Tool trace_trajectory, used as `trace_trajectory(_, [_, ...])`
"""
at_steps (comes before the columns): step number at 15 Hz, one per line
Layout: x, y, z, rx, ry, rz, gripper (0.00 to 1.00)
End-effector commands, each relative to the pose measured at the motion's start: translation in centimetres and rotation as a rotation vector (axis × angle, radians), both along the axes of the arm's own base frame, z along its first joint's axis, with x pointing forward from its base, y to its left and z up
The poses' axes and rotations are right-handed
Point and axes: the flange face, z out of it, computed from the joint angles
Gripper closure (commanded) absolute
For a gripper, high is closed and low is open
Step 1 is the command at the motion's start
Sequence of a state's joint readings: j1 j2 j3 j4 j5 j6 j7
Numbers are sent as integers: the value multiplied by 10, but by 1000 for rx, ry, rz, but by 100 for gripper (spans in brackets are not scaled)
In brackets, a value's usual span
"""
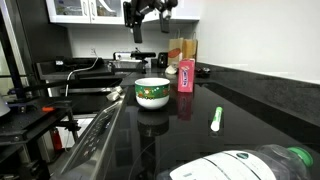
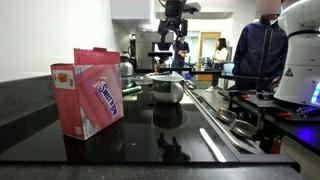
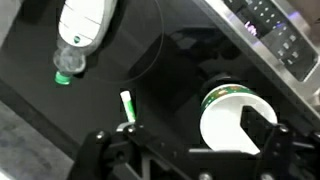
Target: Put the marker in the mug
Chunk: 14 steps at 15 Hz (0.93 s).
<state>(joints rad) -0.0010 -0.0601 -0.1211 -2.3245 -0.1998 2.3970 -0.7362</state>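
The claw (image 3: 185,145) is held high above the black tabletop (image 1: 255,105), spread wide and empty. The mug (image 1: 152,92) is seen upright below it. The marker (image 1: 215,121) is laid flat on the tabletop, apart from the mug, between it and a toppled bottle (image 1: 250,165).

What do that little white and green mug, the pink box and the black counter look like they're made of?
Mug: likely glazed ceramic, smooth white with a painted band. Pink box: printed cardboard, with flat panels and folded edges. Counter: polished stone or glass; it mirrors the things on it.
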Motion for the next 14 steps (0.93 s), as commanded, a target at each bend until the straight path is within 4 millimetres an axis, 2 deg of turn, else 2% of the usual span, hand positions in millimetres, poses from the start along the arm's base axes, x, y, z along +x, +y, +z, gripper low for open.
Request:
trace_trajectory(1, [43, 1, -16, 72, 33, 104, 0])
trace_trajectory(6, [97, 3, -49, 98, 68, 187, 0])
trace_trajectory(12, [143, -25, -97, 99, 114, 246, 0])
trace_trajectory(14, [158, -26, -109, 105, 125, 255, 0])
